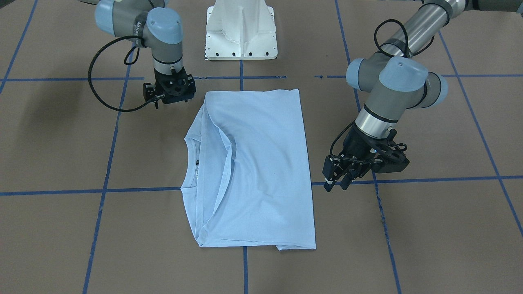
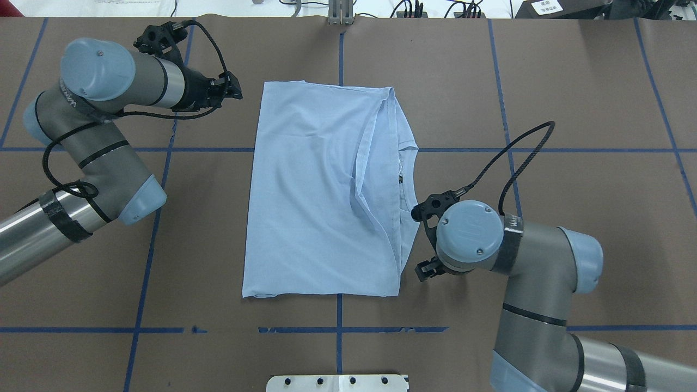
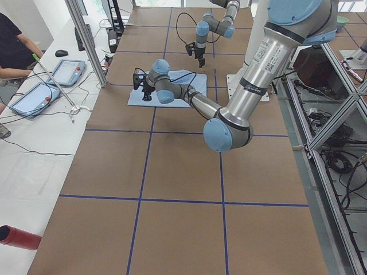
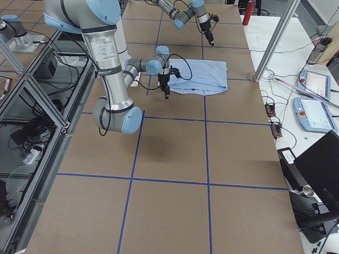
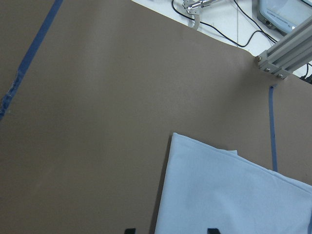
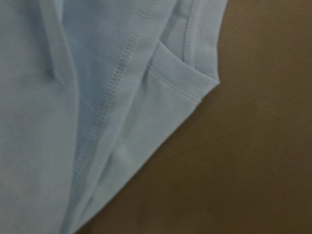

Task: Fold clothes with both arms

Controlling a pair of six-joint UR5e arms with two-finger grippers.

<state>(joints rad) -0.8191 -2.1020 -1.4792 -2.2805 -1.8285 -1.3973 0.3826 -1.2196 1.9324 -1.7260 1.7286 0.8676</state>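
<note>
T-shirt [image 6: 97,122] edge fills the right wrist view: several stitched plies stacked, one small corner poking out over bare table [image 1: 429,228]. Shirt lies flat mid-table as a rough rectangle, sides already folded in. Collar [image 2: 407,179] and dark neck label [image 2: 400,178] are on the robot's right side, plain folded edge on its left.

Left gripper [image 1: 336,185]: fingers part open, nothing held, hanging above the table just off the shirt's left edge. Its wrist view shows the shirt's far-left corner ahead of the fingertips.

Right gripper [image 1: 169,89]: hovers at the collar-side edge toward the robot's end, holding nothing I can see. Fingers are spread wide.

Both arms are clear of the cloth. White pedestal base [image 1: 241,36] sits behind the shirt, well apart.

Judgement: next fold not begun. Risks:
- Right pincer bites only the top ply at that stacked edge → lower layers stay down, existing folds peel open.
- Grips sit at unmatched ends (left far, right near) → lifting like this twists the cloth, fold line goes diagonal.
- Fingers land short of the edge → pinch table or shove the cloth into wrinkles.
- Collar side is thicker → uneven slip on lift.
</note>
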